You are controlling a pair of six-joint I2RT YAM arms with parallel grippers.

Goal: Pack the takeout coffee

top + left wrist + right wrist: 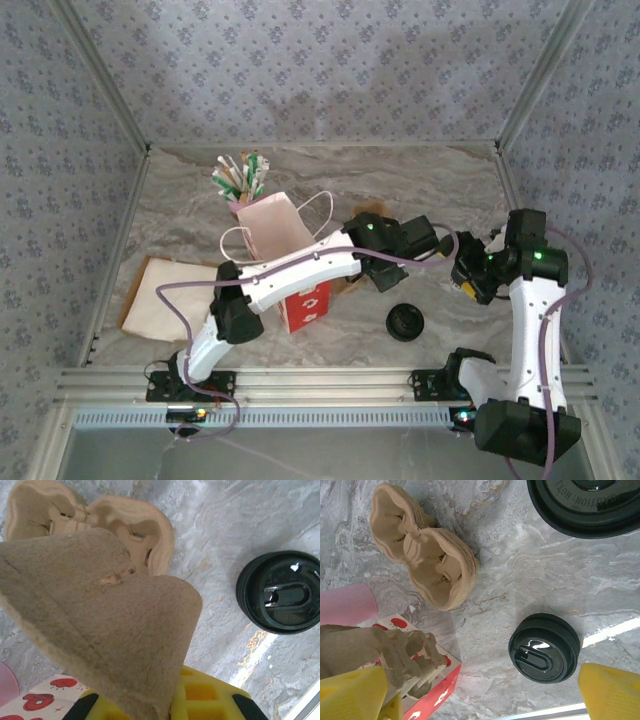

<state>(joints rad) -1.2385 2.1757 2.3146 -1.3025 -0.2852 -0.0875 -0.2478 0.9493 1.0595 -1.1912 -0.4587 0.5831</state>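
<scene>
Left fingers (pixel 205 695) pinch 1 pulp cup carrier (pixel 100 620) — right fingers (pixel 610 690) gape empty, black lid (pixel 544 647) lying near-left of them.

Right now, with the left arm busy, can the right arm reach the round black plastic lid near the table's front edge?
Probably yes: the right gripper is open and empty, and the round black plastic lid lies unobstructed nearby.

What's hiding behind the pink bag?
A bunch of white and green straws pokes up behind the pink bag. The bag covers their bottom ends, so whatever holds them can't be seen.
</scene>
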